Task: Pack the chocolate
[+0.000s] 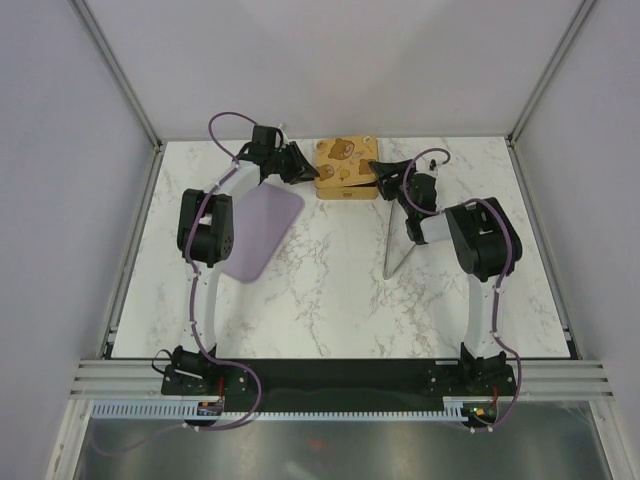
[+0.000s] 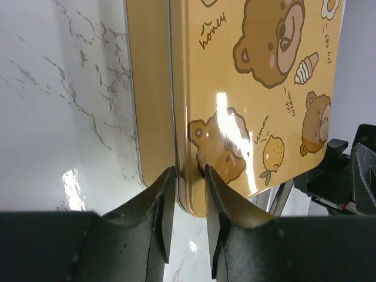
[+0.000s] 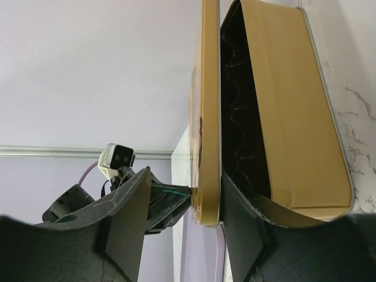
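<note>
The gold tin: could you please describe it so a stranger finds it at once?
On the marble table, look to the middle of the far edge. The square gold tin sits there, printed with cartoon bears, unlike the plain lilac board.

Three views, one gold tin (image 1: 348,188).
The overhead camera looks down from behind at the whole table (image 1: 330,290); both wrist cameras sit very close, facing the lid (image 2: 258,117) edge from opposite sides.

Left gripper (image 1: 308,168) and right gripper (image 1: 383,180) block both sides of the square gold bear-printed tin (image 1: 345,160); white marble tabletop (image 1: 330,295) open nearer
</note>
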You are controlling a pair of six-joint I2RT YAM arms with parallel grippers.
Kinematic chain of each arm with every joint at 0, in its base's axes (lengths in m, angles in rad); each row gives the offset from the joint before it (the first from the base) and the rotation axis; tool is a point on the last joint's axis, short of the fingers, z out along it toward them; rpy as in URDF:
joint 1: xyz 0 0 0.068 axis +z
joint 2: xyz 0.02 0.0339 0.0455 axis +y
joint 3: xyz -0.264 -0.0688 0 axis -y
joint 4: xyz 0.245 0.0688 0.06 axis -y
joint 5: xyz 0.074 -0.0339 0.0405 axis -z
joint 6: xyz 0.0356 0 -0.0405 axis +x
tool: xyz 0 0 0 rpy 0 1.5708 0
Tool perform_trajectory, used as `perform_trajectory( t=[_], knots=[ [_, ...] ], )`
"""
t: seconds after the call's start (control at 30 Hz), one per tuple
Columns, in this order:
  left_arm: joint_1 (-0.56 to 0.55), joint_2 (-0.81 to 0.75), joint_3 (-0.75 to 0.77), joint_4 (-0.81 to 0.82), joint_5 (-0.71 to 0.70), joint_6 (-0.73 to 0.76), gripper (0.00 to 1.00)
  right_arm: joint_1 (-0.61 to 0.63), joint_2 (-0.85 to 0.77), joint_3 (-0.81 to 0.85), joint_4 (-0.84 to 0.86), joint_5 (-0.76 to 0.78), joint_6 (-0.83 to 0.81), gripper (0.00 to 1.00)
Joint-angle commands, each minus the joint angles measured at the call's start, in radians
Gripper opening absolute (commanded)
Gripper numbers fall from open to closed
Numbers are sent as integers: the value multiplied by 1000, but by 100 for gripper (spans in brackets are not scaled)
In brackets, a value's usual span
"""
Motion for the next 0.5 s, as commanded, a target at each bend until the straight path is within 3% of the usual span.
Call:
perform_trajectory(
  t=[0.0, 0.27, 0.47],
  knots=[
    [2, 14, 44, 43, 33, -27, 34, -13, -85, -23, -81, 28, -54, 57],
    [-1, 11, 41, 51, 72, -53, 35, -36, -219, -95, -224, 100, -121, 59],
    [-1, 4, 36, 45, 77, -50, 37, -37, -247, 27, -417, 86, -286, 60]
  ],
)
